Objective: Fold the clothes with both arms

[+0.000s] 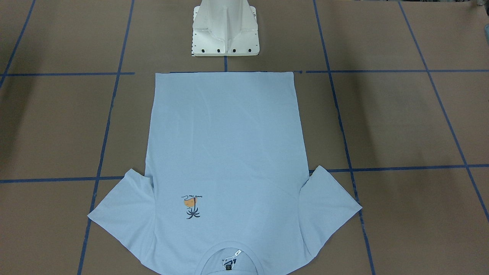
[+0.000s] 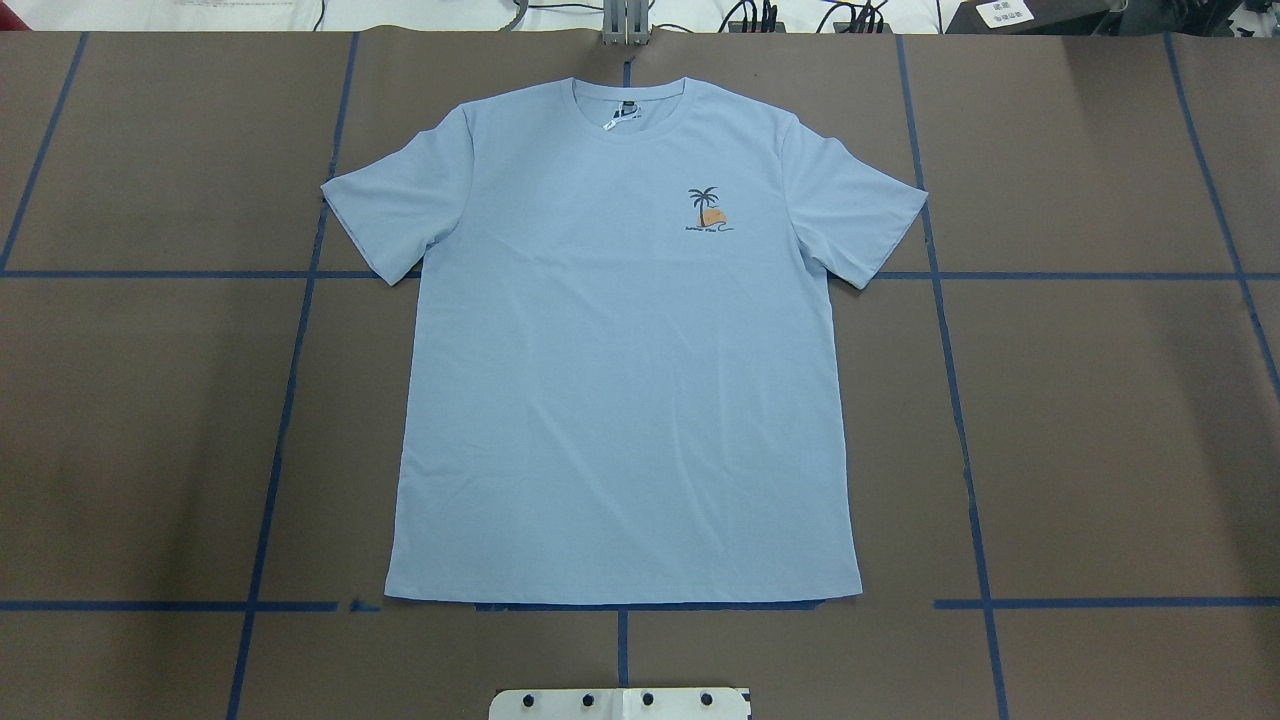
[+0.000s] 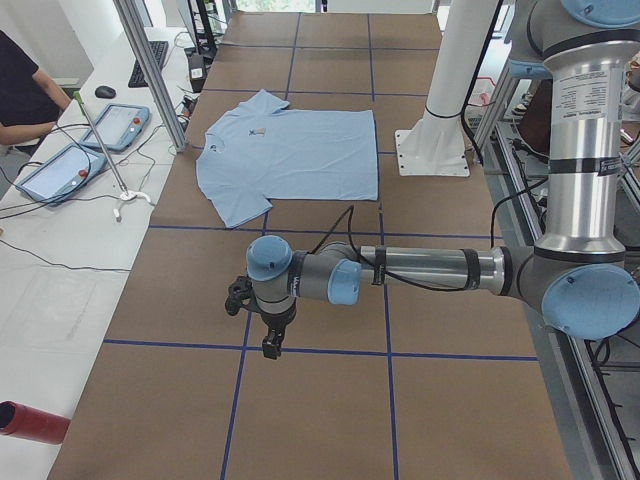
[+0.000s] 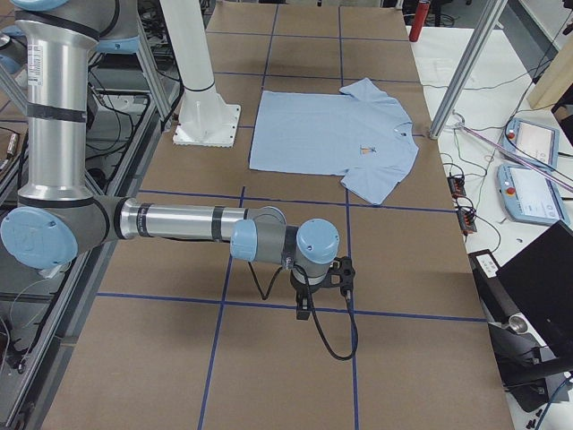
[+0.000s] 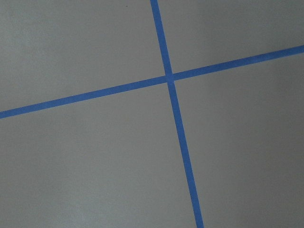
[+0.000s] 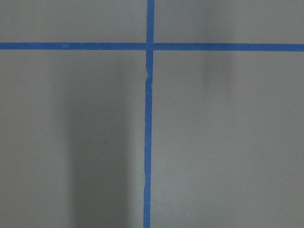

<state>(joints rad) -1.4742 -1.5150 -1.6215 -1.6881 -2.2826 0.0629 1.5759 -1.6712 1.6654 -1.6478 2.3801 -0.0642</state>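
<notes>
Left claw (image 3: 270, 348) and right claw (image 4: 303, 312) hang over the table (image 2: 1100, 400), far left and right (spread or pressed together, cannot tell). T-shirt (image 2: 620, 380) lies flat mid-table, unfolded. Next, I judge: reach its sleeves.

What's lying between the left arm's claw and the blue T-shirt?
Only bare brown table, crossed by a blue tape line, separates the left gripper from the T-shirt; the exterior left view shows it.

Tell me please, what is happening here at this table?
Nothing is being handled yet. A light blue T-shirt lies flat and unfolded, print up, on the brown table, with its collar away from the robot. The left gripper and the right gripper hang over bare table on either side, apart from the T-shirt. Whether they are open cannot be told.
</notes>
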